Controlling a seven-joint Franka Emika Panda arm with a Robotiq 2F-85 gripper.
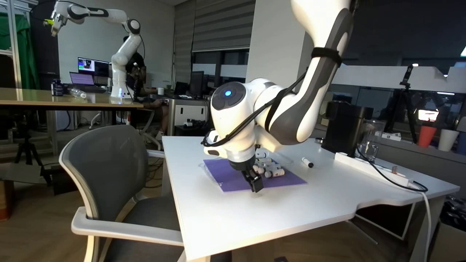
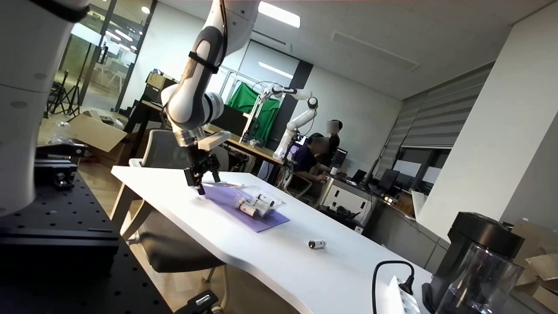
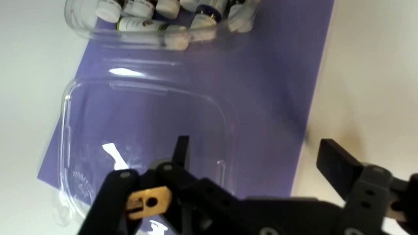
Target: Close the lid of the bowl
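Note:
The bowl is a clear plastic container holding several small white-capped bottles, at the top of the wrist view; it also shows in an exterior view. Its clear lid lies open beside it over the purple sheet, overhanging the sheet's left edge in the wrist view. My gripper is open, with nothing between its fingers. In the wrist view the left finger overlaps the lid and the right finger is past the sheet's edge. The gripper shows low near the table in both exterior views. Contact with the lid cannot be told.
A purple sheet lies under the bowl on the white table. A loose bottle lies apart from it. A power strip with a cable and a black machine stand farther along. A chair is at the table's side.

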